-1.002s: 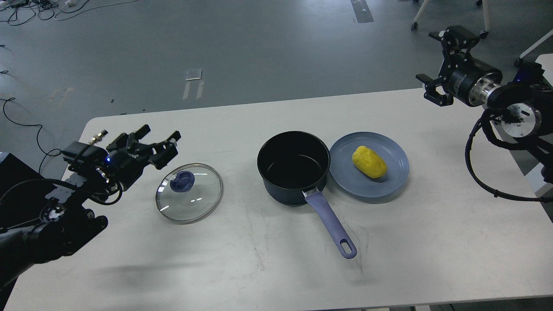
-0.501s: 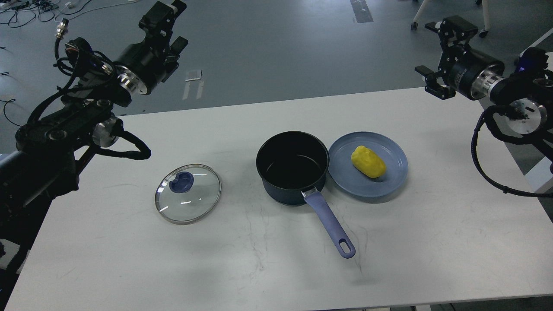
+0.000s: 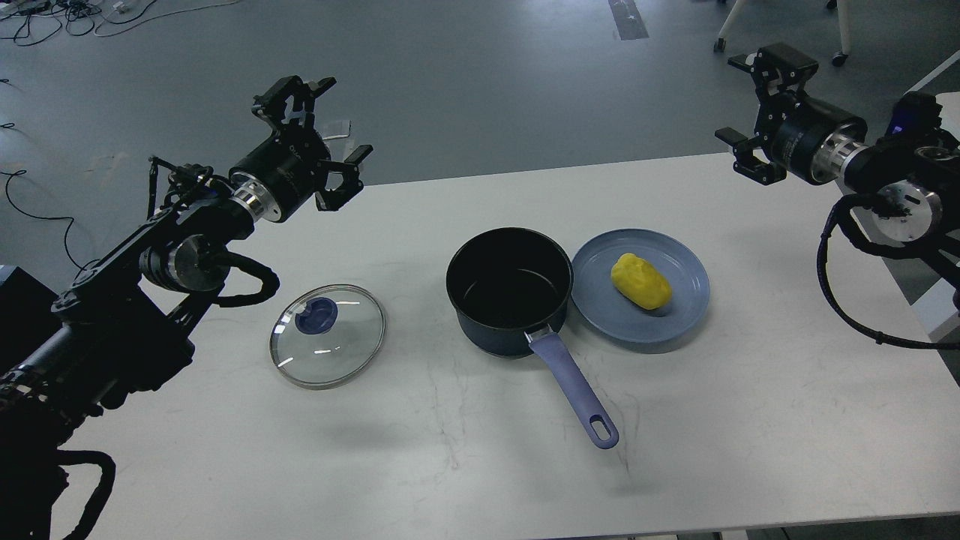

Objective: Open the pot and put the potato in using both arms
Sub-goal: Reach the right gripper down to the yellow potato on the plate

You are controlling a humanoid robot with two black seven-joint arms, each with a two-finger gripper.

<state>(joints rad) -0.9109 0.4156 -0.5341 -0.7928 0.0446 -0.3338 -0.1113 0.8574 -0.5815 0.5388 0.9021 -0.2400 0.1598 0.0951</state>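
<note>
Pot (image 3: 510,292) sits uncovered at the middle of the white table (image 3: 750,420), its dark inside bare as far as the gloss lets one see (only a faint reflection shows on the bottom). Its purple handle (image 3: 574,390) points toward 5 o'clock. The potato (image 3: 640,281) lies on the blue plate (image 3: 641,286), which touches the pot's rim at its 3 o'clock side. The glass lid (image 3: 328,335) rests flat on the table at the pot's 9 o'clock, apart from it, blue knob up. The left gripper (image 3: 319,124) hangs over the table's far edge at the lid's 12 o'clock, fingers spread wide and empty. The right gripper (image 3: 750,105) hovers at the plate's 1 o'clock, also spread wide, holding nothing. Both arms run out of the view at its side edges, so their bases are cut off.
</note>
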